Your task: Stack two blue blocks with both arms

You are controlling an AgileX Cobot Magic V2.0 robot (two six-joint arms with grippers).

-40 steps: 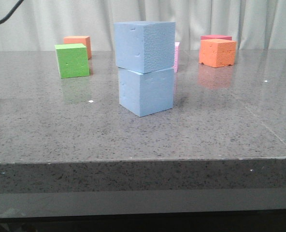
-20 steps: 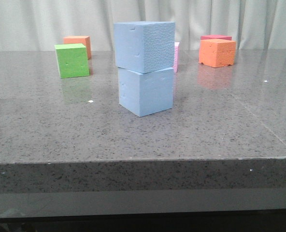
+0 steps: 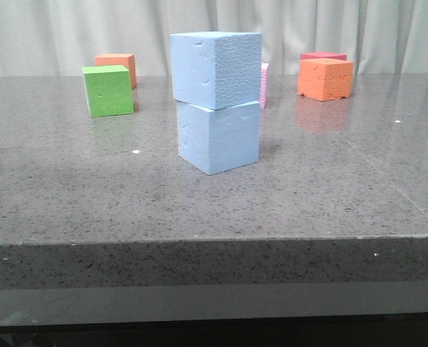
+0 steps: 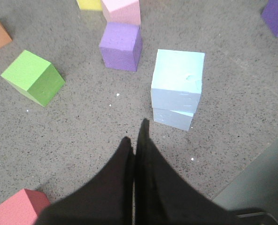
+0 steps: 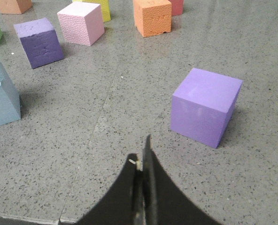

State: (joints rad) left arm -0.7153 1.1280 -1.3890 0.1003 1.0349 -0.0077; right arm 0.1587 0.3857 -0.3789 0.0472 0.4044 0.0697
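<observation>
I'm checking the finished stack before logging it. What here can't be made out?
- Pink cube, front view: mostly hidden behind the upper blue block.
- Lower blue block, left wrist view: top covered by the upper one.
- Blue stack, right wrist view: cut off by the frame edge.

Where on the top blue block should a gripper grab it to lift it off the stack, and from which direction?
Probably from above, fingers closing on two opposite vertical faces of the top blue block. It sits flat but slightly twisted on the lower blue block, so line the fingers up with the top block's own faces.
</observation>
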